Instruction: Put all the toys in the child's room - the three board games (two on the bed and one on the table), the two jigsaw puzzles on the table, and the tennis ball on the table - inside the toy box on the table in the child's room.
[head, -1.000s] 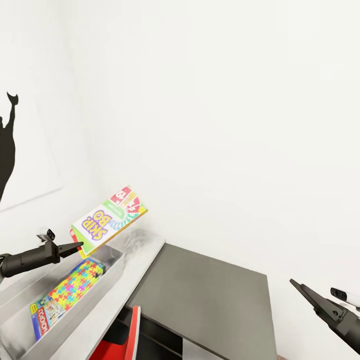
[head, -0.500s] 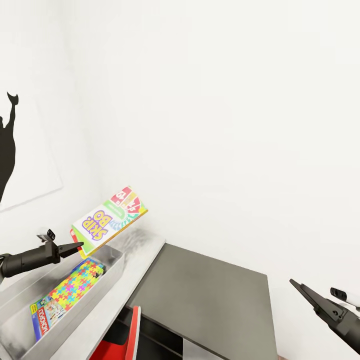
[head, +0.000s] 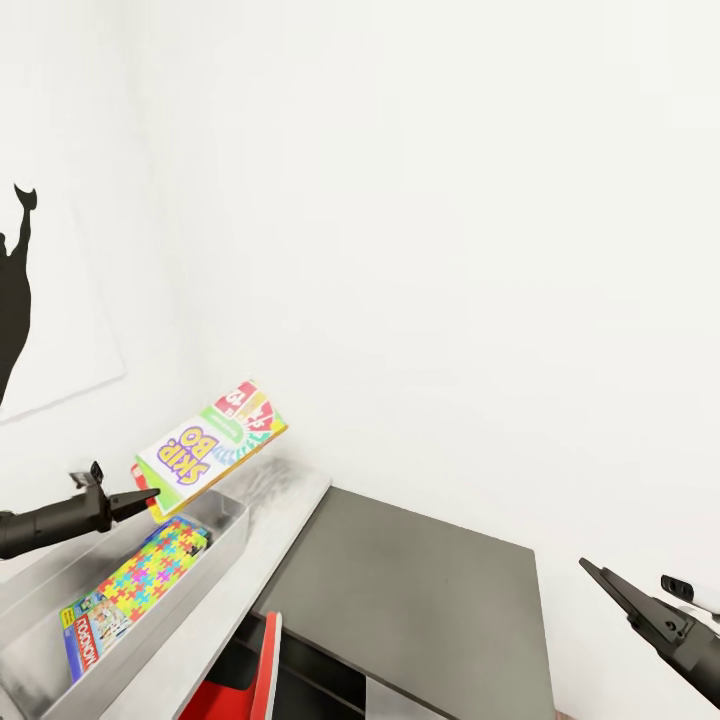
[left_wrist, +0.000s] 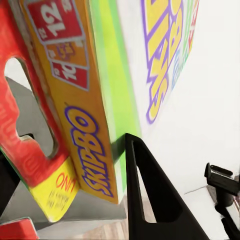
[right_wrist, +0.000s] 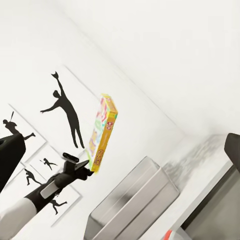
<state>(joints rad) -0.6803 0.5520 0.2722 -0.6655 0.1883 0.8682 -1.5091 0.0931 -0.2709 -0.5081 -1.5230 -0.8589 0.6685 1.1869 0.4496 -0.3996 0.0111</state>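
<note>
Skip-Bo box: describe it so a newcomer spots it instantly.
Find the grey toy box on the pale table by the white wall. Just above its far end, the left gripper holds the Skip-Bo box tilted in the air. Unlike the Monopoly box and puzzle lying inside, it is airborne.

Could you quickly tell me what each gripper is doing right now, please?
Left gripper: closed on the corner of the Skip-Bo game box, held above the toy box.
Right gripper: holding nothing; open or closed cannot be told.

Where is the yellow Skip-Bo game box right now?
In the head view's lower left, the yellow Skip-Bo game box is pinched by the left gripper, tilted above the light grey toy box.
</note>
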